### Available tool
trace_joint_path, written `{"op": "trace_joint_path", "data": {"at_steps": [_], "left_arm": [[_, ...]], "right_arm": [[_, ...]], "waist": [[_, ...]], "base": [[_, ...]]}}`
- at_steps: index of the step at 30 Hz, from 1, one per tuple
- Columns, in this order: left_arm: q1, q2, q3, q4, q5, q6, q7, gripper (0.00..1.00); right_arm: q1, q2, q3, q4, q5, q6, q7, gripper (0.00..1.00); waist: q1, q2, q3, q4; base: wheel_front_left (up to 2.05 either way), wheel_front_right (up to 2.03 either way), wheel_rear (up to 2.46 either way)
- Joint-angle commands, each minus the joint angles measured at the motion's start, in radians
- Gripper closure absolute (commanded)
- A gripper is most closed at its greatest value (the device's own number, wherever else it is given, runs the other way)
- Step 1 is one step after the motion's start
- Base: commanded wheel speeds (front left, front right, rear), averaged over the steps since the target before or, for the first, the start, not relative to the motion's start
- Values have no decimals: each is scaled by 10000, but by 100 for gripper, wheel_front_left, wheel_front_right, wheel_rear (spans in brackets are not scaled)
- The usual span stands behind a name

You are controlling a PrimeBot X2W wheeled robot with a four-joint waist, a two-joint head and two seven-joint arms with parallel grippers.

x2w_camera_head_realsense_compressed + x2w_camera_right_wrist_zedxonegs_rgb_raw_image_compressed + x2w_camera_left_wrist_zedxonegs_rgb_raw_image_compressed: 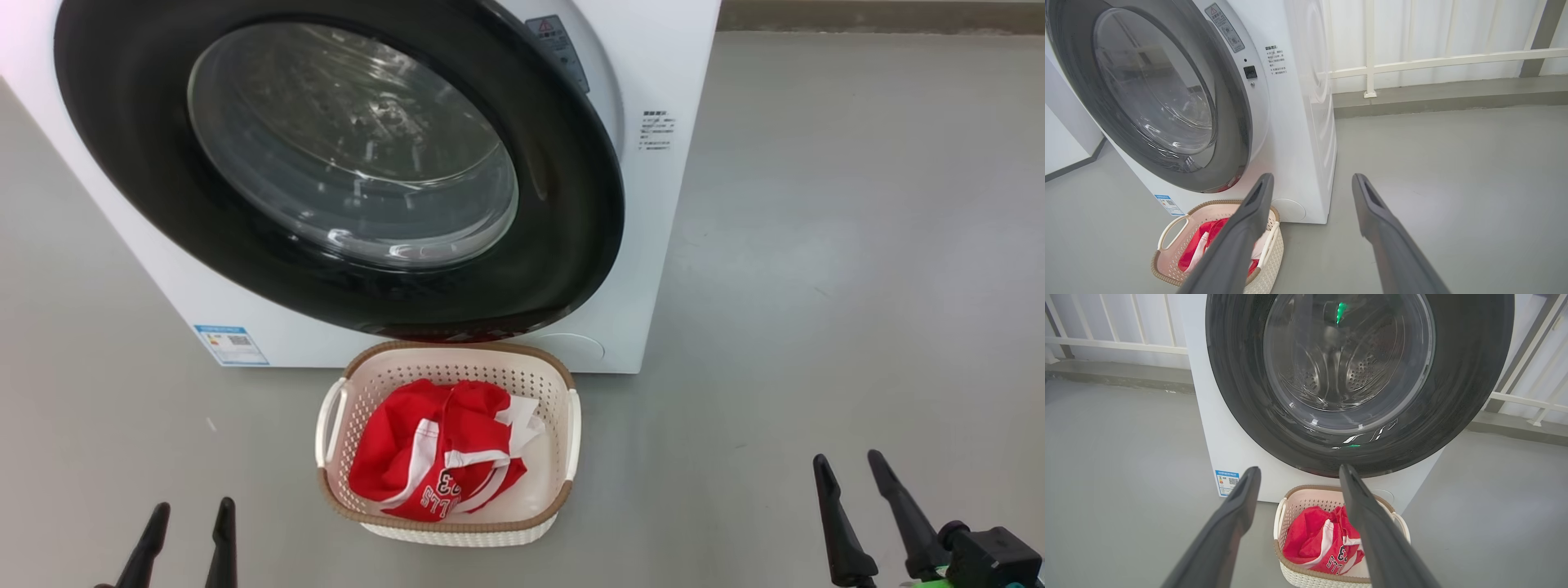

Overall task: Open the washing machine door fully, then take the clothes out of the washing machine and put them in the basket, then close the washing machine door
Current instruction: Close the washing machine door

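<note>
Left gripper (194,506): fingers wide apart, empty. Blue label (231,345) on machine (649,245): QR code, text unreadable. Door (351,163) stands across the drum mouth; latched or not, cannot tell. Basket (457,535) just in front holds the clothes (424,457); jersey number reads 33, upside down. Warning sticker (559,49) and small print (658,131): illegible. Right gripper (847,457): wide apart, empty. Judged: last step, closing; next, press the rim home.

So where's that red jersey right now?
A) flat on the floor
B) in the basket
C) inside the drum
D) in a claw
B: the red jersey lies bunched inside the cream basket on the floor in front of the washing machine.
</note>
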Motion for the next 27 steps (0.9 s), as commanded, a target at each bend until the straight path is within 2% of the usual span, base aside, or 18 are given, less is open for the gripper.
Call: {"op": "trace_joint_path", "data": {"at_steps": [1,2,4,15,27], "left_arm": [[-208,73,294,-281,69,-52,-80,0],[-224,58,252,-288,93,-52,-80,0],[-252,17,194,-320,145,-52,-80,0],[-610,-254,-110,-545,227,-52,-80,0],[-1463,-454,-589,-665,4,-52,-80,0]], "right_arm": [[-431,-142,289,-275,11,62,-65,62],[-476,-142,313,-278,19,62,-65,81],[-610,-142,422,-282,9,62,-65,100],[-2608,-141,1288,12,-6,62,-65,100],[-4985,-141,1647,988,-115,62,-65,100]], "waist": [[0,-1,34,71],[0,-1,37,125],[0,-1,64,218],[0,-1,470,767],[0,-1,1571,1451]], "base": [[0,0,0],[0,0,0],[0,0,0],[0,0,0],[0,0,0]]}}
